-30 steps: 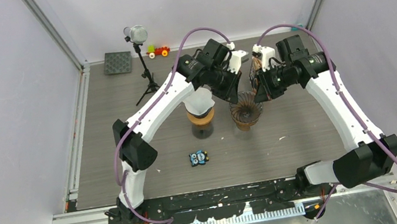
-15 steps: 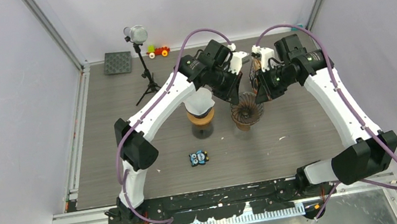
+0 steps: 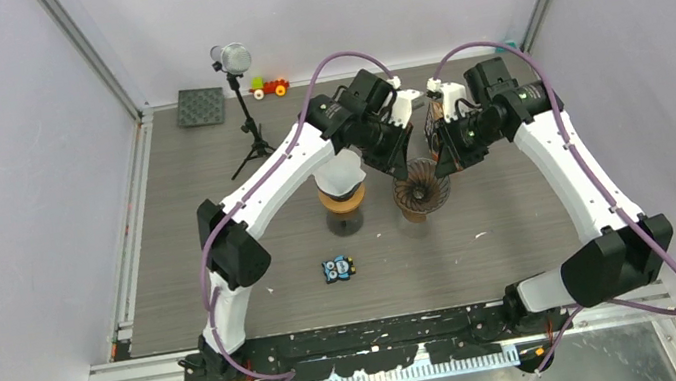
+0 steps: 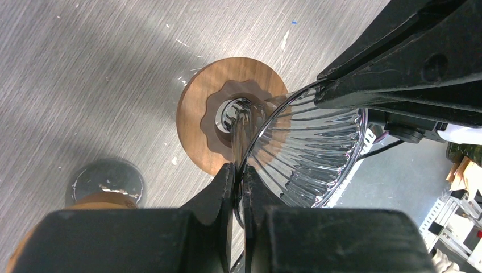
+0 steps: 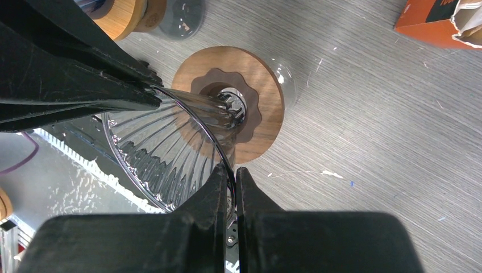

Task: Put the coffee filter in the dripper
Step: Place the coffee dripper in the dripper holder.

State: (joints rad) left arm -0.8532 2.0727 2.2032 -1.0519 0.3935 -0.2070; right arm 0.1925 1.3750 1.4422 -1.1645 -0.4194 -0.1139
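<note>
The dripper (image 3: 421, 190) is a ribbed clear glass cone on a round wooden base (image 5: 267, 108), standing mid-table. My left gripper (image 3: 397, 155) is shut on the left side of its rim. In the left wrist view the glass edge runs between the fingers of that gripper (image 4: 239, 168), and the ribbed cone (image 4: 310, 148) spreads out beyond them. My right gripper (image 3: 441, 157) is shut on the opposite side of the rim. The right wrist view shows the thin rim pinched in this gripper (image 5: 231, 172) beside the cone (image 5: 162, 151). The coffee filter sits in the carafe to the left.
A glass carafe with a wooden collar (image 3: 343, 196) stands just left of the dripper, under the left arm. An orange box (image 5: 435, 25) lies behind the dripper. A small owl toy (image 3: 338, 269), a microphone on a tripod (image 3: 234, 60), a toy train (image 3: 270, 87) and a dark mat (image 3: 201, 107) sit around.
Both grippers keep their hold on the dripper's rim. The right arm has swung slightly and the dripper has edged a little to the right.
</note>
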